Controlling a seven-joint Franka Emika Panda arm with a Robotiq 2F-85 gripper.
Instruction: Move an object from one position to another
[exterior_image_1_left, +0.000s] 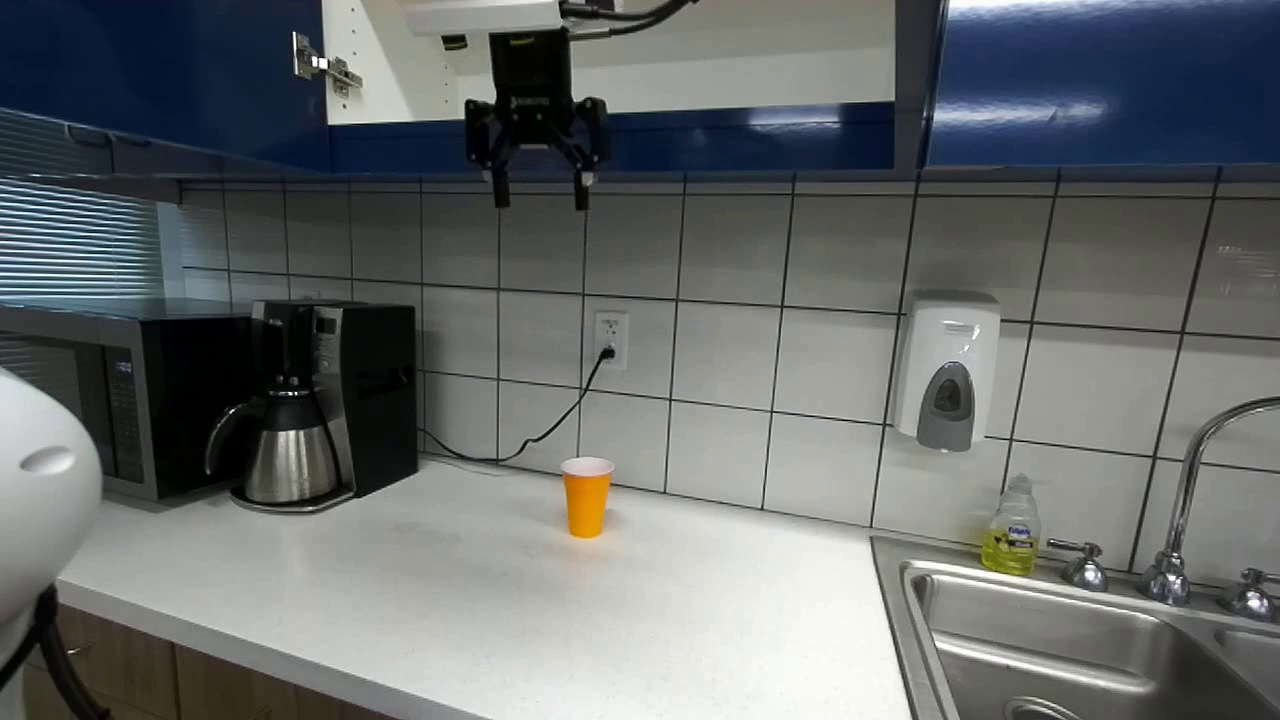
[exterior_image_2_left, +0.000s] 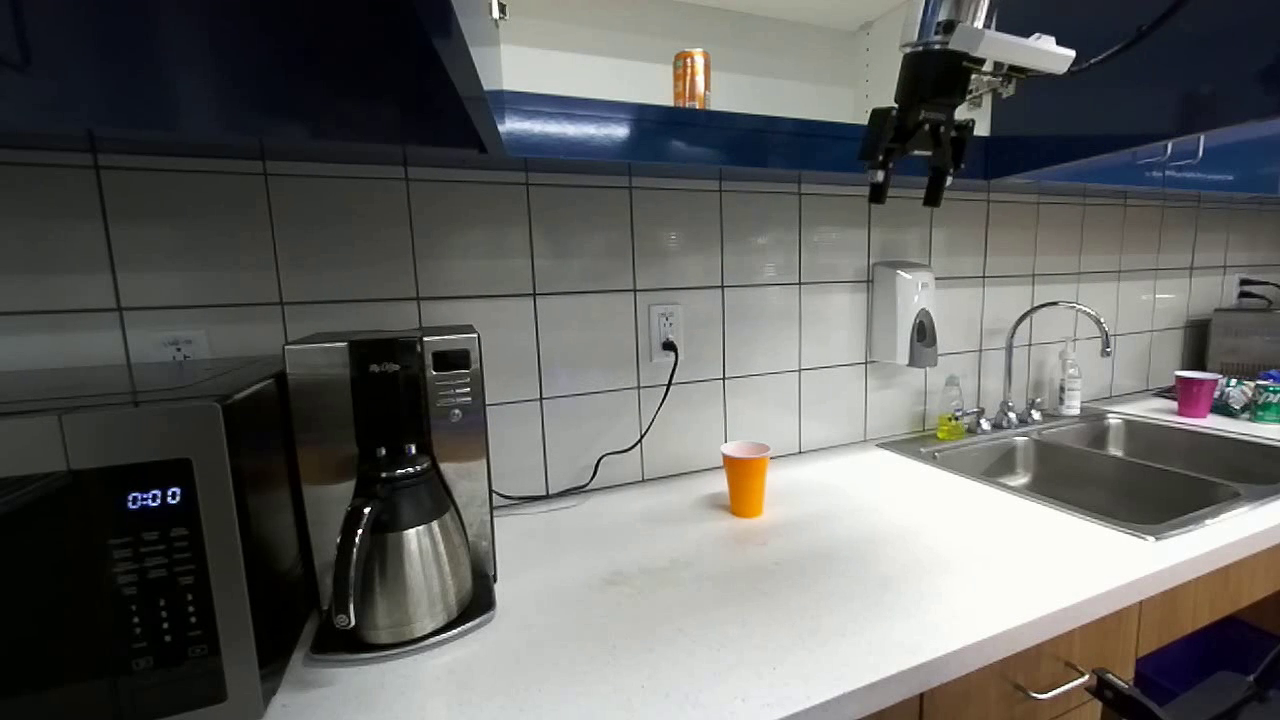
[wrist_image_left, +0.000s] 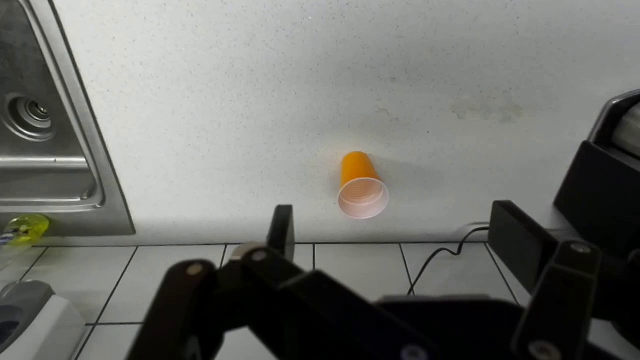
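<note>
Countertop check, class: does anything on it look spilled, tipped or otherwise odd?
A faint brownish smudge marks the white countertop between the orange cup and the coffee maker. It looks odd against the pale surface, possibly a dried spill. The cup stands upright.

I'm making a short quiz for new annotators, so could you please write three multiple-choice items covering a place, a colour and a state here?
1. Where is the orange can?
A) in the sink
B) in the open cupboard
C) on the microwave

2. What colour is the cup in the wrist view?
A) blue
B) green
C) orange

3. How does the gripper stand?
A) open, holding nothing
B) shut on the cup
C) shut, holding nothing

1: B, seen above the cupboard's front edge.
2: C, its outer wall is orange.
3: A, its jaws stand apart with nothing between.
</note>
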